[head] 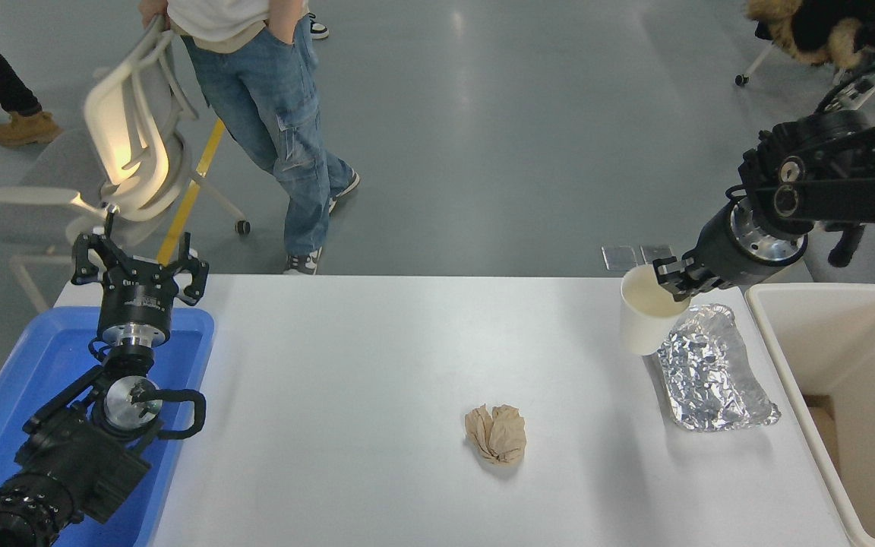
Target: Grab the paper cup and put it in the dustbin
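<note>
Parked high at my left over the blue tray point(20, 380), my left hand point(140, 262) rests spread apart while my right hand point(673, 277), clamped on the paper cup's point(642, 319) rim above the bench point(407, 365), should carry it level, clearing the foil tray point(711, 372), to the dustbin point(794, 365).

Two black jointed arms, silver metal wrist rings, black pronged left gripper point(140, 266), black cables
</note>
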Motion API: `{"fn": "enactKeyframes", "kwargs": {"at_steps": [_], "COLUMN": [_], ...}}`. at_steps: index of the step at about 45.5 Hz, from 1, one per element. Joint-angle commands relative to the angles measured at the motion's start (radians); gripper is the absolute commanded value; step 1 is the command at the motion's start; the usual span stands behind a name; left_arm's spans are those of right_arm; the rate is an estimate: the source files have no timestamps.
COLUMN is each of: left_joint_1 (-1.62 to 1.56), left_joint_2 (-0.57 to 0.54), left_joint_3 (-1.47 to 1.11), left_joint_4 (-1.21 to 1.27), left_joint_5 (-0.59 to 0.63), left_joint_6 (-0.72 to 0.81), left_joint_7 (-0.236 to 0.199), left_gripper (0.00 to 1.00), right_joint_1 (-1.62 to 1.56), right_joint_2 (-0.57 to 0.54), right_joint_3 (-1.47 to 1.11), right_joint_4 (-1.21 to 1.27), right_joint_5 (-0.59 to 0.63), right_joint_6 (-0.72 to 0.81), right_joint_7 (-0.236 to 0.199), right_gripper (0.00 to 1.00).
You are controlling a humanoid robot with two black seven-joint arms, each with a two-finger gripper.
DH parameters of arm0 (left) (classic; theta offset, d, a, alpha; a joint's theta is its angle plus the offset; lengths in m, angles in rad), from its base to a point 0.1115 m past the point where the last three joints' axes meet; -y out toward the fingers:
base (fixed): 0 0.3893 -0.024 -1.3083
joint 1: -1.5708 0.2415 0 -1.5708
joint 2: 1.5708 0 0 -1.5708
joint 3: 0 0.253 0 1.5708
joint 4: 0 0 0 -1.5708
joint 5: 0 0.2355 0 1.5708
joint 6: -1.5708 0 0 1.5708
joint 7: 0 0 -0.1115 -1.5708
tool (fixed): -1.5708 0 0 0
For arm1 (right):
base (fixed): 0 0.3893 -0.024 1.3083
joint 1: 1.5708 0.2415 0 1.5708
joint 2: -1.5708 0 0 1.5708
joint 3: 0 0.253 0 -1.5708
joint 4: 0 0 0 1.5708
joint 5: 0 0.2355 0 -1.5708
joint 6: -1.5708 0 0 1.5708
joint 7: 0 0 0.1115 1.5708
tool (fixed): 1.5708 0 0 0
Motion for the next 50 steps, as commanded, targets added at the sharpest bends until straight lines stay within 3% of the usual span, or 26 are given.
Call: {"fn": "enactKeyframes", "kwargs": {"at_steps": [1,9,15,28,34,42,50], "left_joint_1": [0.000,0.000,0.000,0.000,0.000,0.000,0.000], "left_joint_2": [0.000,0.000,0.000,0.000,0.000,0.000,0.000], "left_joint_3": [0.000,0.000,0.000,0.000,0.000,0.000,0.000], "left_joint_4": [-0.001,-0.001,-0.001,-0.001,-0.001,-0.001,-0.001], "left_joint_5": [0.000,0.000,0.000,0.000,0.000,0.000,0.000], "left_joint_6": [0.000,0.000,0.000,0.000,0.000,0.000,0.000], "left_joint_7": [-0.001,-0.001,-0.001,-0.001,-0.001,-0.001,-0.001], "left_gripper": [0.99,0.99,0.99,0.99,0.99,0.99,0.99], "right_joint_1": [0.155,0.154,0.154,0.059,-0.104,-0.496,-0.867], "right_joint_2": [-0.023,-0.035,-0.078,-0.380,-0.489,-0.516,-0.470], "right_joint_3": [-0.031,-0.085,-0.191,-0.274,-0.269,-0.229,0.001], "right_joint_4": [0.081,0.072,0.006,-0.186,-0.316,-0.534,-0.677], "right_joint_5": [0.012,-0.014,-0.116,-0.431,-0.558,-0.526,-0.302], "right_joint_6": [0.101,0.099,0.092,0.062,-0.088,-0.414,-0.525], "right_joint_7": [0.016,0.011,0.021,0.071,0.100,0.100,0.093], "right_gripper": [0.00,0.00,0.00,0.00,0.00,0.00,0.00]}}
